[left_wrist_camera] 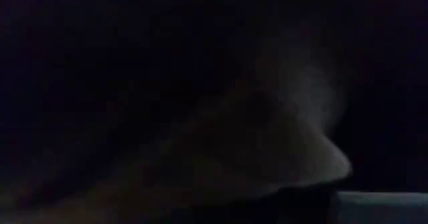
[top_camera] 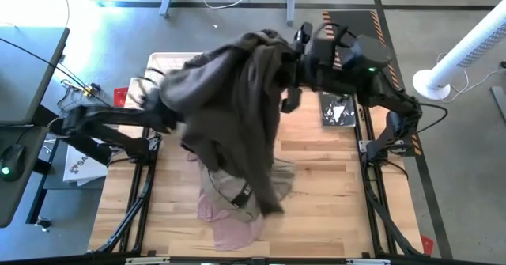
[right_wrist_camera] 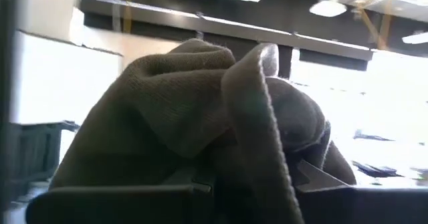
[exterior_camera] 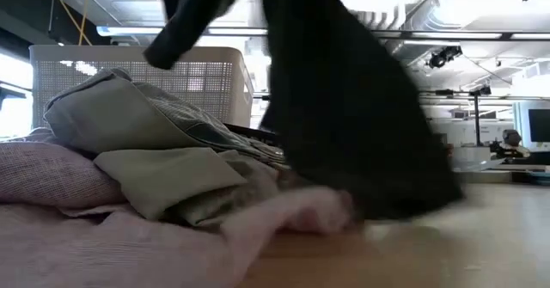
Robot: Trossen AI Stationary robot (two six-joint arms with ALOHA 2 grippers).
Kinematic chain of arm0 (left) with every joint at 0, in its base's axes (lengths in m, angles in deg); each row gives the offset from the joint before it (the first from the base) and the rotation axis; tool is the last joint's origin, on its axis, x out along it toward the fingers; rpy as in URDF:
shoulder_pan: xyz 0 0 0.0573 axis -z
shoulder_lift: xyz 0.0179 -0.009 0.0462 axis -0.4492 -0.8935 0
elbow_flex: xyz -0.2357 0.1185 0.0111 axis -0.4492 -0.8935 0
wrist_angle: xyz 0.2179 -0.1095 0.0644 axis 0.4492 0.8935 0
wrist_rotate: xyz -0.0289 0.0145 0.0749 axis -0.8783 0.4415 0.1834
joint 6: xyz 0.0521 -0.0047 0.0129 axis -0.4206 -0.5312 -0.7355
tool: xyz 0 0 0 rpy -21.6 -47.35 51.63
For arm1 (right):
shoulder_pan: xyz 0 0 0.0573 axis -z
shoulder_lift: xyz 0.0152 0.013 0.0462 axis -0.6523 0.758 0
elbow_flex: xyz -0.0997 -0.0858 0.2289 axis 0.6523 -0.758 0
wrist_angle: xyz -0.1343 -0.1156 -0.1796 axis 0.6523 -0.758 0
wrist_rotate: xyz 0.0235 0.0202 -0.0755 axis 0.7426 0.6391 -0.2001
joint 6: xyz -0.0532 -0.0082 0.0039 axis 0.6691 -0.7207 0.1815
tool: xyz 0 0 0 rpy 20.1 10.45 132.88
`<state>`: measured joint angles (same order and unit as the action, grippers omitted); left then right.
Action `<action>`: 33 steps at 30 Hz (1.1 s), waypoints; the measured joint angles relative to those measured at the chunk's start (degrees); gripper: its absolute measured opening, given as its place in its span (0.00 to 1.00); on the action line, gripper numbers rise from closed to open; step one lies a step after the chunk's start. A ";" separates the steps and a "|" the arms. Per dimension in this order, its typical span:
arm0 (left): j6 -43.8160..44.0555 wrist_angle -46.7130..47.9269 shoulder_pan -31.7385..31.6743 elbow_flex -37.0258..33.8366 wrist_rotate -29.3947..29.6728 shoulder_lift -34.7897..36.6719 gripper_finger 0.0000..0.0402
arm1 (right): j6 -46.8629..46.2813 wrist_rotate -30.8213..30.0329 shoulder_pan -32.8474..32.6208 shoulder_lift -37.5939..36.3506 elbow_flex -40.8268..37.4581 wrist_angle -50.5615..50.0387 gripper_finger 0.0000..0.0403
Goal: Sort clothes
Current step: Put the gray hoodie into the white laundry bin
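Right gripper [top_camera: 294, 50], upper centre-right of the high view, is clamped on the dark olive-brown garment [top_camera: 237, 107]. In the right wrist view the knit fabric [right_wrist_camera: 200, 117] is bunched up between and over the fingers, filling most of the frame.

Left gripper: hidden under the same garment, somewhere centre-left in the high view. Only the left arm [top_camera: 103, 123] shows, reaching in from the left edge. Left wrist view is nearly black, just a dim fold of cloth [left_wrist_camera: 281, 144], so can't tell how the left fingers stand.

The garment hangs in the air between the two arms, spread from centre-left to upper centre, with a long tail drooping to lower centre. In the low view it's a dark mass [exterior_camera: 344, 107] coming down from the top, its bottom edge at the tabletop.

Under it on the wooden table [top_camera: 332, 186], lower centre: a khaki garment [top_camera: 229, 190] lying on a pale pink one [top_camera: 229, 225]. Low view has both heaped at left, khaki [exterior_camera: 163, 142] over pink [exterior_camera: 103, 236].

White perforated basket [exterior_camera: 206, 77] behind the heap. A black book [top_camera: 338, 111] lies on the table at upper right, below the right arm.
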<state>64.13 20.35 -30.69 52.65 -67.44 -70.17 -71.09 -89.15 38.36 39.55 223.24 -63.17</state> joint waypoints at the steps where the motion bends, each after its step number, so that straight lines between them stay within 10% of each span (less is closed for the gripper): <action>1: -2.80 6.27 -0.84 0.38 2.41 3.39 0.04 | 0.74 -0.82 0.61 0.52 -0.03 0.03 0.14; 14: -41.29 57.68 -8.72 26.00 39.59 22.21 0.01 | 1.55 6.18 15.22 9.01 -0.03 36.50 0.14; 23: -53.65 75.61 -20.20 25.58 66.01 19.65 0.00 | -12.36 6.60 23.38 19.54 -0.14 23.21 0.14; 28: -48.16 81.04 -30.61 19.24 67.27 19.80 0.00 | -18.34 12.56 24.60 26.23 -0.18 16.95 0.14; 33: -38.35 85.88 -39.53 12.22 54.82 19.57 0.00 | -19.38 16.62 24.79 30.08 -0.19 9.71 0.16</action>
<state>25.78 106.24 -70.23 64.87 -12.62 -50.60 -90.48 -72.54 63.15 69.63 223.05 -53.47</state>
